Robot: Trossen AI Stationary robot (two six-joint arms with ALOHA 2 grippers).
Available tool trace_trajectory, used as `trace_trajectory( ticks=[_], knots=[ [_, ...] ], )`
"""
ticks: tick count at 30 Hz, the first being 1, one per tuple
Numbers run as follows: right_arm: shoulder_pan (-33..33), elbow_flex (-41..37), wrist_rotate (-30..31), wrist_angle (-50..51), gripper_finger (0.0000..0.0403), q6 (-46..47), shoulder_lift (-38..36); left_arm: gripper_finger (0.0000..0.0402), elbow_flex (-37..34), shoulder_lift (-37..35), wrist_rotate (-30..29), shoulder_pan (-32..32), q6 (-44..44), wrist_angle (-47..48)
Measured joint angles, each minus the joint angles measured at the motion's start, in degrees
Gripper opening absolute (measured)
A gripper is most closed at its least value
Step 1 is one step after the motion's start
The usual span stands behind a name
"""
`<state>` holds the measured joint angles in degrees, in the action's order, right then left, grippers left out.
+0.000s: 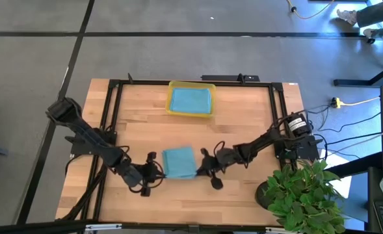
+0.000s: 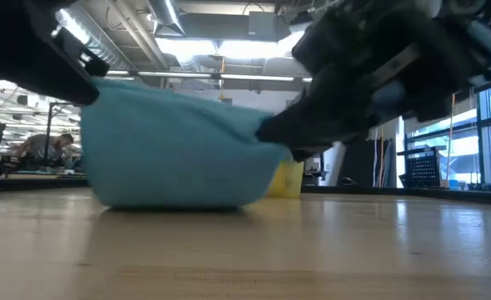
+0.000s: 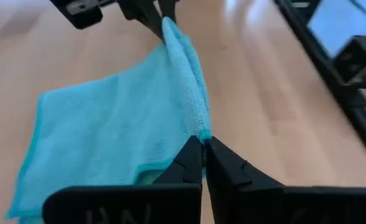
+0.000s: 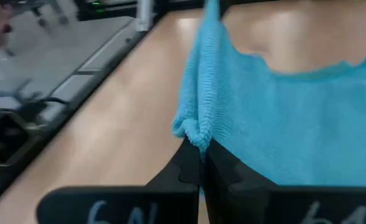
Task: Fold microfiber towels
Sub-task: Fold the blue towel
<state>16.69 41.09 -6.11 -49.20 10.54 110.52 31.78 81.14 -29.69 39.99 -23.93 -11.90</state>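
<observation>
A teal-blue microfiber towel [image 1: 178, 162] sits near the table's front middle, between my two grippers. My left gripper [image 3: 204, 146] is shut on its left corner and my right gripper [image 4: 201, 152] on its right corner. The edge between them is raised. In the low view the towel [image 2: 178, 150] bulges below that edge, with its bottom on the wood. A second teal-blue towel [image 1: 191, 99] lies flat inside the yellow tray [image 1: 170, 109] at the far middle. My left gripper pinches the towel's left corner [image 3: 201, 132] between its two fingertips, coming slanting down from the table's left. The raised edge runs straight from there to the other gripper. The rest of the cloth falls away toward the far side and rests on the table. My right gripper pinches the towel's right corner [image 4: 195, 134], bunched into small folds, between its two fingertips. It comes slanting down from the table's right. The cloth hangs from the held edge, its lower part [image 2: 178, 200] on the table; how many layers, I cannot tell.
A black frame [image 1: 113, 104] runs round the table's sides and back. A green potted plant [image 1: 302, 195] stands at the near right corner, close to my right arm's base. Bare wood lies in front of the towel and between it and the tray.
</observation>
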Motion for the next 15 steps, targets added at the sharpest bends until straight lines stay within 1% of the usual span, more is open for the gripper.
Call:
trace_trajectory(
  ticks=[5,8,12,15],
  knots=[
    [5.38,3.12,-0.04,0.56,0.0002,1.19,0.00,0.0000,3.26,2.78,1.48,3.17,-0.95,-2.65],
    [6.52,4.66,0.15,1.38,0.0002,1.37,0.00,0.0000,4.51,3.30,0.79,4.31,0.11,-2.80],
    [3.10,4.60,1.59,3.21,0.0002,4.44,0.07,0.0000,3.27,3.05,0.20,2.81,-2.19,-0.05],
    [0.10,4.60,2.85,5.49,0.0002,6.32,0.07,0.0000,0.90,3.04,1.31,0.21,-5.22,0.85]
  ],
)
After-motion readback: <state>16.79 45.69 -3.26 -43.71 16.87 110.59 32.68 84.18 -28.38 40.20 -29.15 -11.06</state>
